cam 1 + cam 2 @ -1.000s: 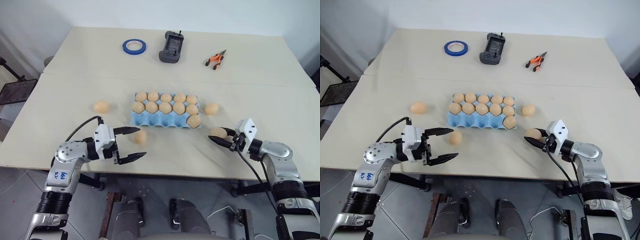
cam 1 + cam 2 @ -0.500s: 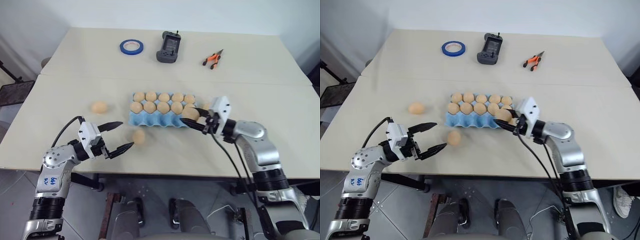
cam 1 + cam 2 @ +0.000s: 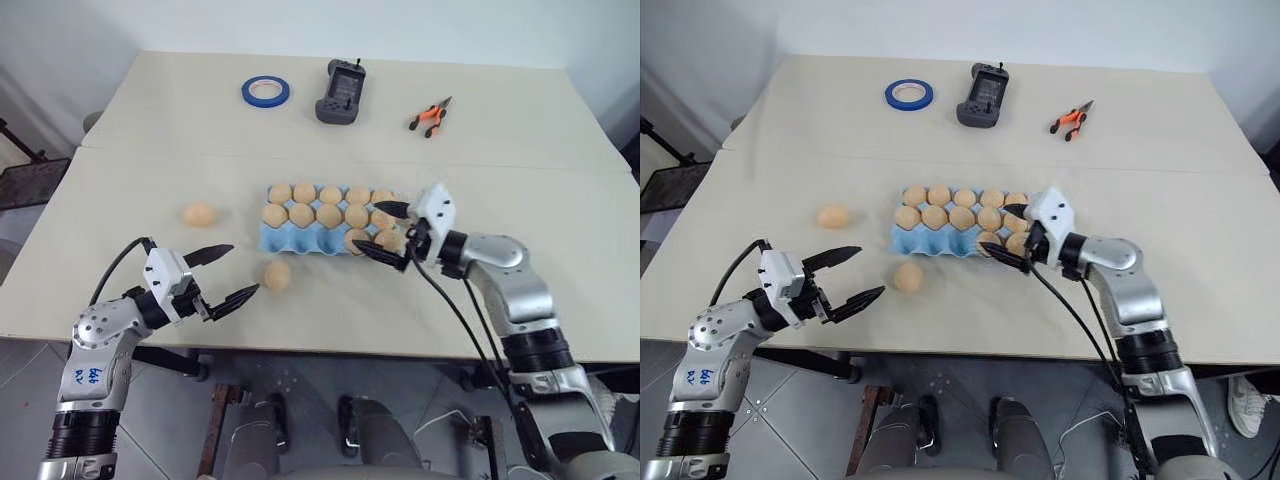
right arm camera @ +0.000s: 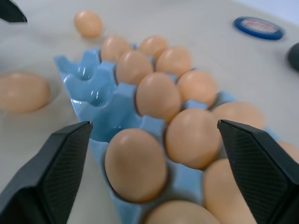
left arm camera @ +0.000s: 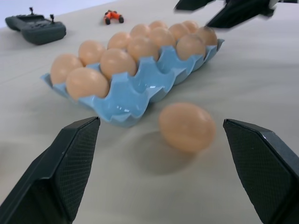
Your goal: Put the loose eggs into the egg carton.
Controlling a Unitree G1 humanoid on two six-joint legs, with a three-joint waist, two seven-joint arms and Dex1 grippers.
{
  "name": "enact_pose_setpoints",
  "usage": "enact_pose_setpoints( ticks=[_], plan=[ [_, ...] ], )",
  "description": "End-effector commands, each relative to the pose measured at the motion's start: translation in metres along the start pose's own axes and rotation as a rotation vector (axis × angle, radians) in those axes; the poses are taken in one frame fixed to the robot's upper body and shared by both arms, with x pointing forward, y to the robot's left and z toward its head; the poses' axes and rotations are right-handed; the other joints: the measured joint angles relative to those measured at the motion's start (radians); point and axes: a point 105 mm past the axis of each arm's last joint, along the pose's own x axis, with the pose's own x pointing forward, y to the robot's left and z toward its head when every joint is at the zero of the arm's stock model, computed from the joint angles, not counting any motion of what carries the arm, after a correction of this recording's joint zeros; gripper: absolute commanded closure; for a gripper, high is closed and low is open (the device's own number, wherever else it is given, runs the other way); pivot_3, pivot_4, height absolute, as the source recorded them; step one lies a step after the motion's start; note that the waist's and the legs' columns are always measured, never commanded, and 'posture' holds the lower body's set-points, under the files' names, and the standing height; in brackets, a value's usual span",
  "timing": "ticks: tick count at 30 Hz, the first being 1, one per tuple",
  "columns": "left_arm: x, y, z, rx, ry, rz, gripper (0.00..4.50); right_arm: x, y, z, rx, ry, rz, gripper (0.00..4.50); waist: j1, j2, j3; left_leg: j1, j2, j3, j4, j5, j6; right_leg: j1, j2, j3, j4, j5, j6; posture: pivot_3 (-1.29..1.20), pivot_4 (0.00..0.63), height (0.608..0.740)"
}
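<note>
- Pale tabletop (image 3: 520, 330) runs wide under both arms, with a seam crossing it behind the egg carton (image 3: 300, 238) and plenty of bare surface along the near edge.
- Egg carton sits mid-table, its two far rows full of eggs, while the near row has eggs at its right end and bare blue cups on the left.
- Right gripper (image 3: 382, 228) hangs over the carton's near right corner, fingers spread wide, one above and one below the eggs there, nothing pinched between them.
- From the right wrist view, an egg (image 4: 135, 164) sits settled in a near-row cup, straight ahead between the open fingers.
- Left gripper (image 3: 222, 273) hovers near the front edge, fingers splayed apart and holding nothing.
- One loose egg (image 3: 277, 274) lies on the table just in front of the carton's left end, right beside the left gripper's fingertips but apart from them.
- Another loose egg (image 3: 199, 213) rests well to the carton's left, open table all round it.
- Far side holds a blue tape ring (image 3: 266, 91), a dark handheld controller (image 3: 341, 92) and orange-handled pliers (image 3: 431, 117), well clear of the carton.
</note>
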Motion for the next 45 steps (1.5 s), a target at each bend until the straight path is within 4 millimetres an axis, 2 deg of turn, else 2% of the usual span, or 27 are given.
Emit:
enact_pose_setpoints(
  ticks=[1, 3, 5, 10, 15, 18, 21, 24, 32, 38, 45],
  plan=[
    [0.002, -0.001, 0.013, 0.029, -0.026, -0.017, 0.0, -0.033, -0.012, 0.014, -0.022, -0.083, -0.098, 0.02, 0.003, 0.0, 0.0, 0.0, 0.0, 0.0, 0.0, 0.0, 0.0, 0.0, 0.0, 0.0, 0.0, 0.0, 0.0, 0.0, 0.15, 0.74],
    [0.006, -0.004, 0.012, 0.021, -0.025, -0.042, 0.0, -0.056, -0.02, 0.005, -0.013, -0.08, -0.191, 0.02, 0.002, 0.0, 0.0, 0.0, 0.0, 0.0, 0.0, 0.0, 0.0, 0.001, 0.0, 0.0, -0.001, 0.0, 0.0, 0.0, 0.15, 0.74],
    [0.008, -0.005, 0.012, 0.019, -0.025, -0.057, 0.0, -0.071, -0.024, -0.002, -0.007, -0.074, -0.252, 0.02, 0.002, 0.0, 0.0, 0.0, 0.0, 0.0, 0.0, 0.0, 0.0, 0.002, 0.0, 0.0, -0.003, 0.0, -0.001, 0.0, 0.15, 0.74],
    [0.031, -0.003, 0.019, 0.034, -0.069, -0.093, 0.0, -0.129, -0.024, -0.05, 0.026, 0.028, -0.432, 0.02, 0.003, 0.0, 0.0, 0.001, 0.0, 0.001, 0.002, 0.0, 0.0, 0.004, 0.001, 0.001, -0.003, 0.0, -0.001, 0.0, 0.15, 0.74],
    [0.048, -0.005, 0.023, 0.032, -0.09, -0.151, 0.0, -0.147, -0.021, -0.068, 0.047, 0.064, -0.483, 0.02, -0.009, 0.0, 0.0, 0.002, -0.001, 0.003, 0.003, 0.0, 0.001, 0.004, 0.001, 0.004, -0.003, 0.0, 0.0, 0.0, 0.15, 0.74],
    [0.049, -0.003, 0.026, 0.029, -0.099, -0.152, 0.0, -0.151, -0.02, -0.073, 0.022, 0.078, -0.495, 0.02, -0.01, 0.0, -0.001, 0.003, 0.0, 0.003, 0.006, 0.0, 0.001, 0.005, 0.002, 0.004, -0.001, 0.0, 0.0, 0.0, 0.15, 0.74],
    [0.044, 0.0, 0.026, 0.017, -0.104, -0.136, 0.0, -0.147, -0.021, -0.073, 0.029, 0.066, -0.482, 0.02, -0.011, 0.0, -0.001, 0.003, 0.0, 0.002, 0.007, 0.0, 0.001, 0.005, 0.002, 0.004, 0.0, 0.0, 0.0, 0.0, 0.15, 0.74],
    [0.039, -0.003, 0.023, 0.013, -0.094, -0.136, 0.0, -0.132, -0.033, -0.07, 0.055, 0.057, -0.482, 0.02, -0.021, 0.0, -0.001, 0.003, 0.0, 0.002, 0.008, 0.0, 0.001, 0.005, 0.002, 0.004, 0.0, 0.0, -0.001, 0.0, 0.15, 0.74],
    [0.036, -0.007, 0.022, 0.017, -0.097, -0.103, 0.0, -0.066, -0.067, -0.058, 0.081, 0.071, -0.383, 0.02, -0.029, 0.001, -0.001, 0.003, 0.0, 0.002, 0.008, 0.0, 0.001, 0.004, 0.002, 0.005, 0.0, 0.0, -0.003, 0.0, 0.15, 0.74],
    [0.028, -0.009, 0.021, 0.018, -0.091, -0.068, 0.0, -0.031, -0.09, -0.053, 0.086, 0.088, -0.386, 0.02, -0.028, 0.001, -0.001, 0.002, -0.001, 0.002, 0.006, 0.0, 0.001, 0.003, 0.001, 0.005, 0.0, 0.001, -0.001, 0.0, 0.15, 0.74],
    [0.015, -0.013, 0.02, 0.009, -0.086, -0.006, 0.0, -0.001, -0.086, -0.065, 0.125, 0.142, -0.324, 0.02, -0.03, 0.001, -0.001, 0.002, 0.0, 0.002, 0.004, 0.0, 0.001, 0.001, 0.002, 0.003, 0.0, 0.002, 0.001, 0.0, 0.15, 0.74]
  ],
)
